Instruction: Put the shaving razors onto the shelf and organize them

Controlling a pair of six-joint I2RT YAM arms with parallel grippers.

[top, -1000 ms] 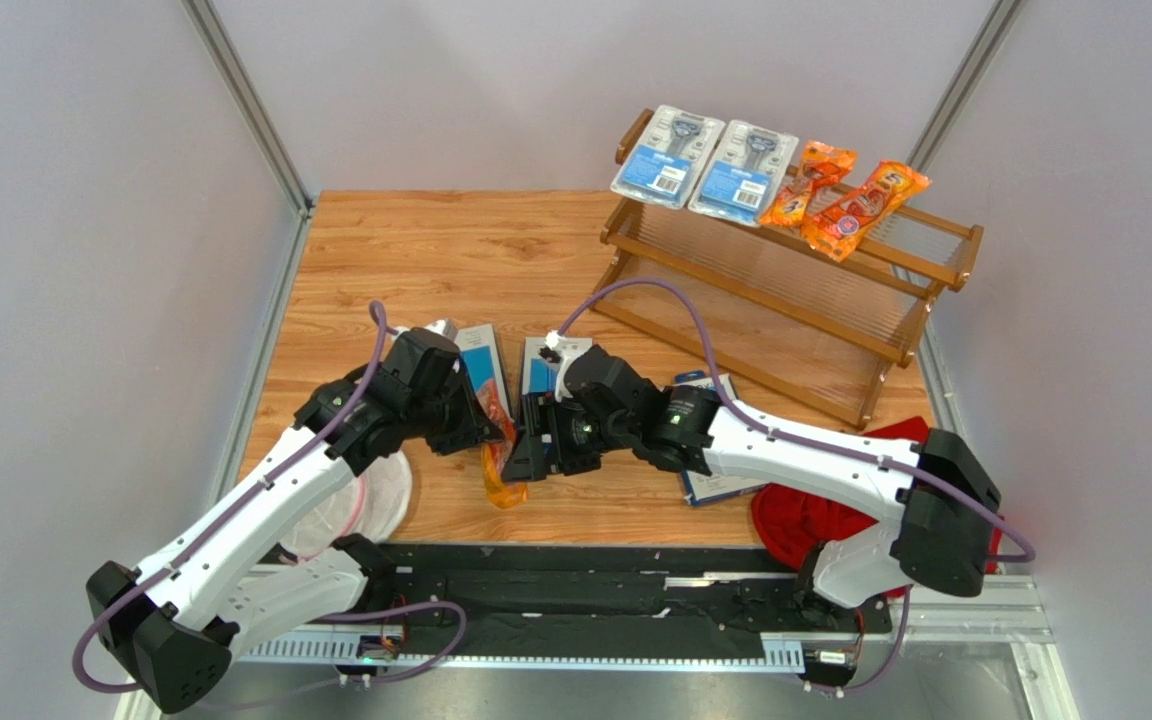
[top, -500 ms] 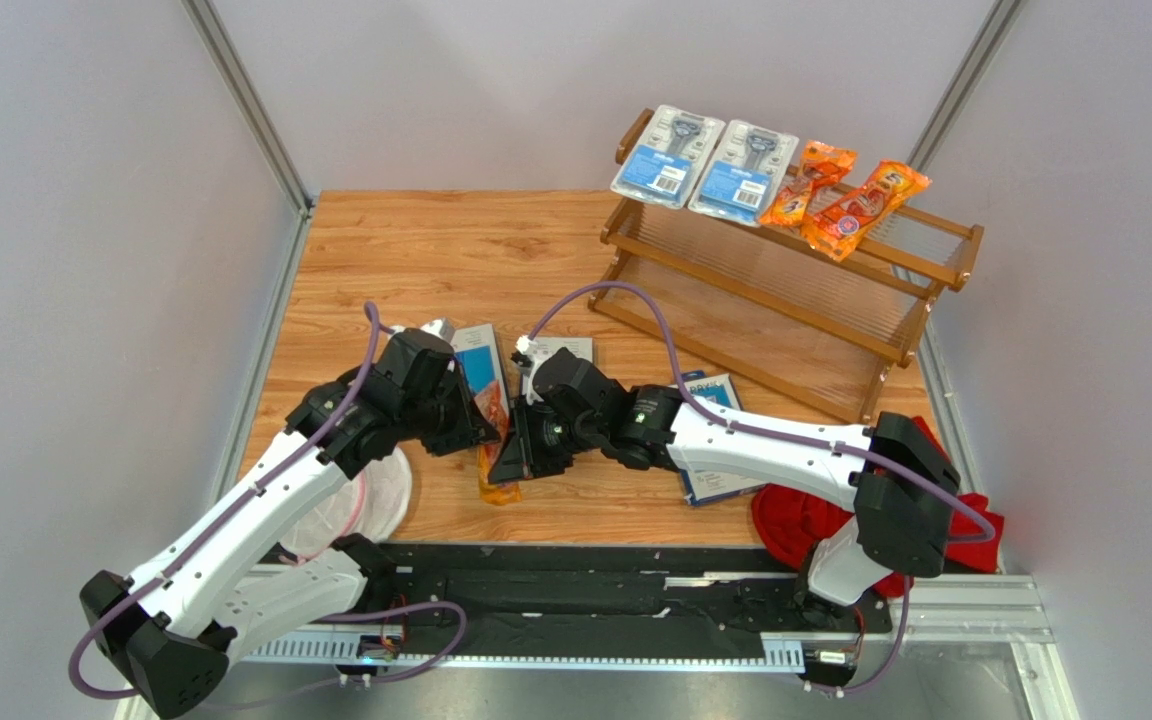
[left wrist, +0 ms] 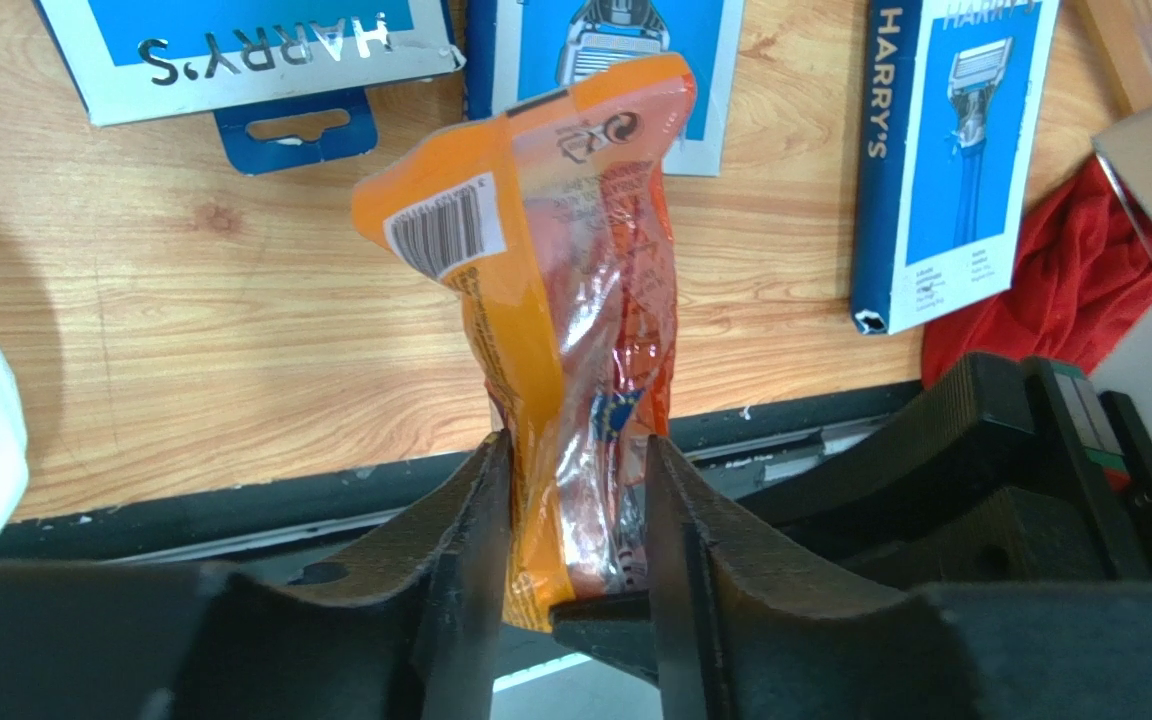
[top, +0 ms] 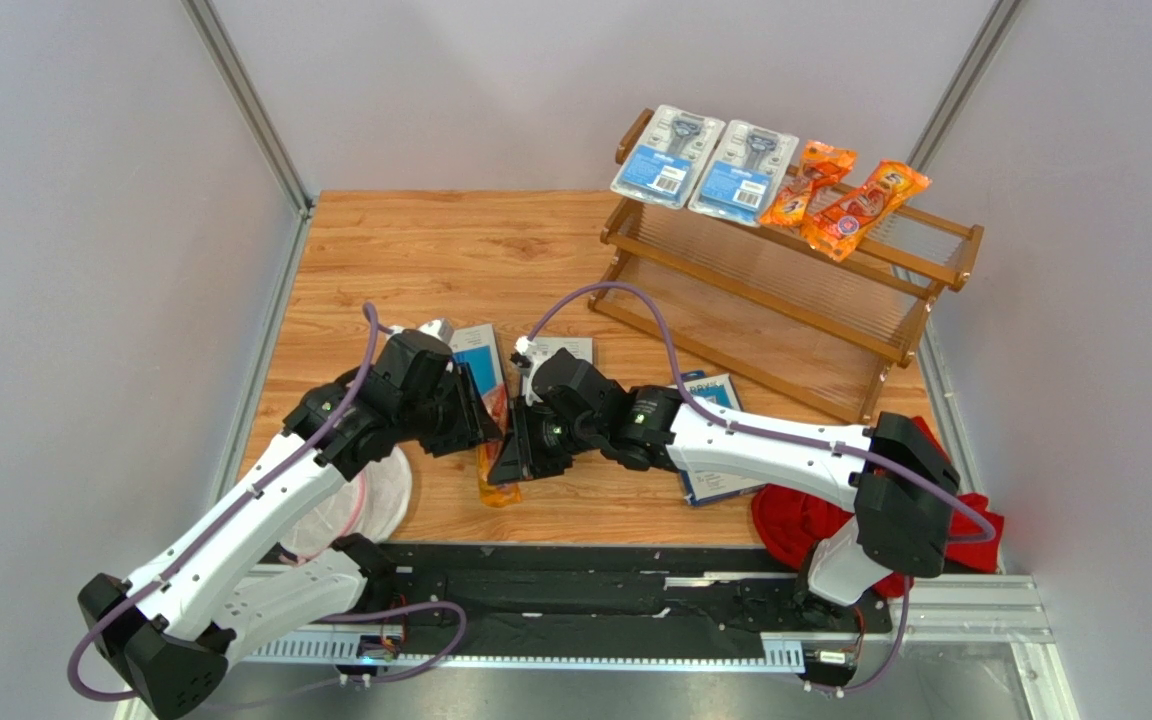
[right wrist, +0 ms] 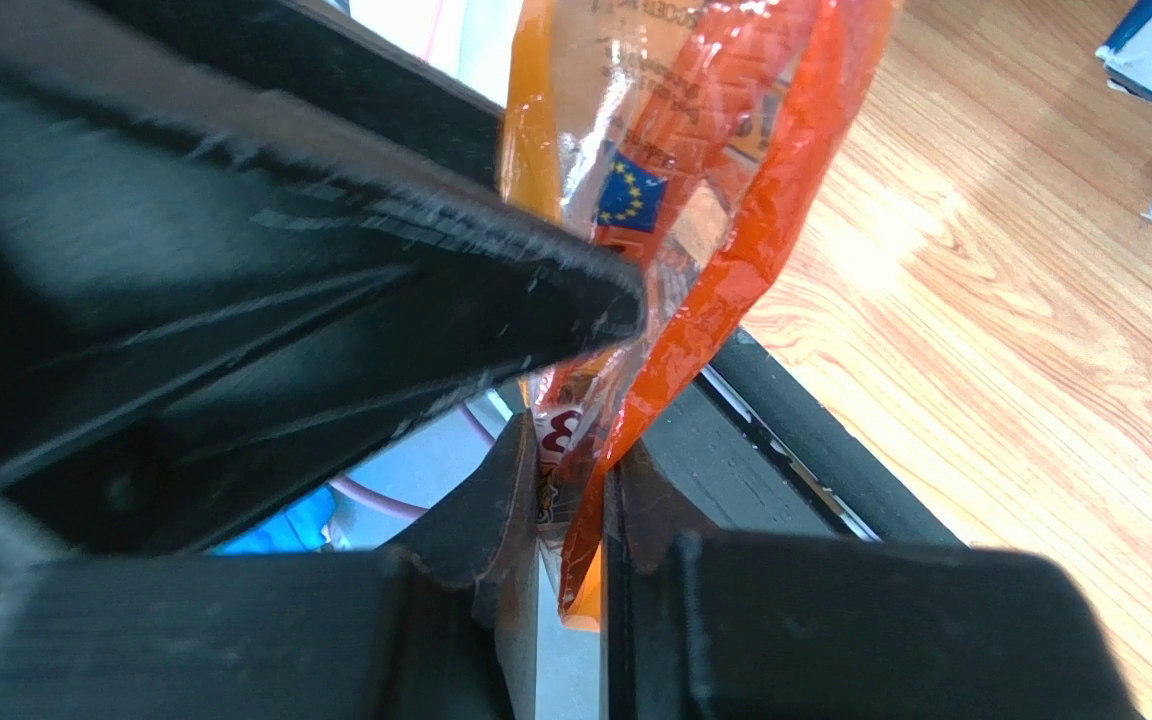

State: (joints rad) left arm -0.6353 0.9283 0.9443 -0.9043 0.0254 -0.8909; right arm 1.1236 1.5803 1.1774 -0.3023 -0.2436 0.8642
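Observation:
A long orange razor bag [top: 495, 455] hangs above the table's near edge between both grippers. My right gripper [top: 512, 458] is shut on its lower end [right wrist: 687, 165], fingers pinching the plastic in the right wrist view [right wrist: 575, 483]. My left gripper [left wrist: 578, 495] stands open, its fingers parted on either side of the bag [left wrist: 575, 270]. The wooden shelf [top: 778, 293] at the back right carries two blister packs [top: 668, 153] [top: 743, 165] and two orange bags [top: 806, 183] [top: 868, 203] on its top tier. Blue razor boxes [top: 480, 360] [top: 560, 357] [top: 714, 480] lie on the table.
A red cloth [top: 815, 518] lies at the near right by the right arm's base. A white mesh pouch [top: 375, 503] sits under the left arm. The black rail [top: 597, 578] runs along the near edge. The shelf's lower tier [top: 748, 338] holds nothing.
My right gripper moved left and shut on the orange bag's lower end. My left gripper's fingers then parted from the bag.

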